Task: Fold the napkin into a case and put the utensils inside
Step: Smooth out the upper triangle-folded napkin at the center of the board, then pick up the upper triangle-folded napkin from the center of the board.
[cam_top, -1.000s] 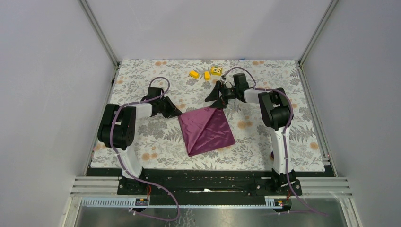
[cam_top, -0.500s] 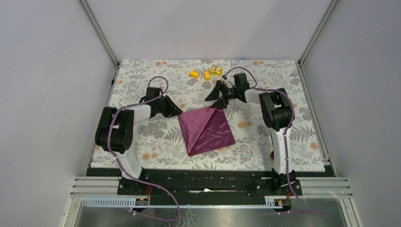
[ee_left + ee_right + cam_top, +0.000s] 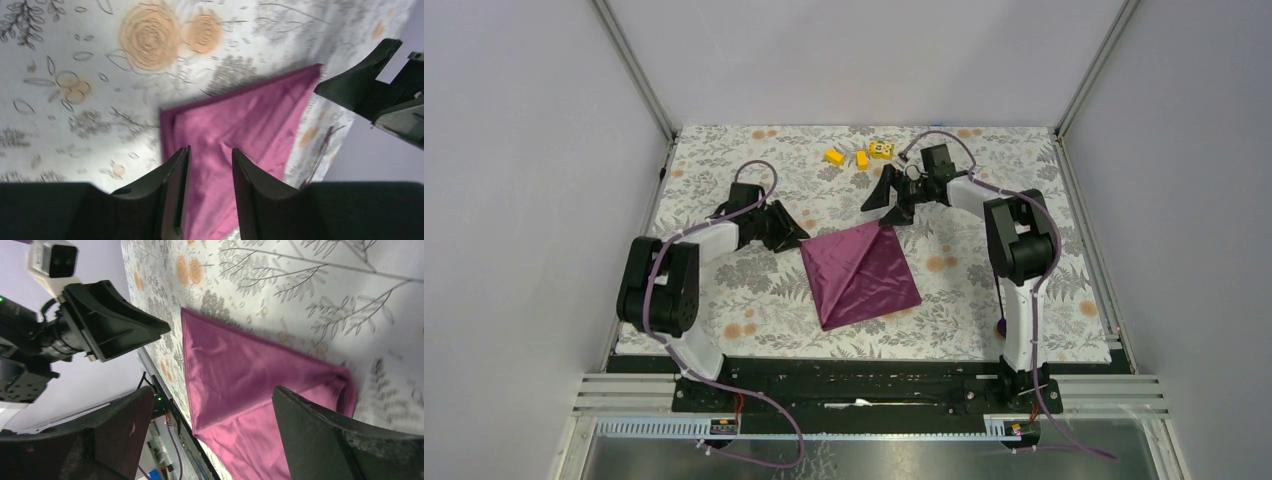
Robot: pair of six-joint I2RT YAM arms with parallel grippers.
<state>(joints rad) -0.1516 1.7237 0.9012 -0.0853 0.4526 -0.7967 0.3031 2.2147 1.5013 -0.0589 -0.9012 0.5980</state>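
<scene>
Grey-and-orange floral tablecloth (image 3: 724, 290) spreads across the walled bay, and at its centre the plum-purple napkin (image 3: 862, 275) lies folded flat in a rough square, one edge facing the far side. Just beside its far left corner, the left pincer (image 3: 792, 236) has its fingers parted by a narrow gap, gripping nothing. Near the far right corner, the right pincer (image 3: 884, 210) stands spread wide and empty. Small yellow blocks (image 3: 861, 155) sit beyond, by the far edge.
</scene>
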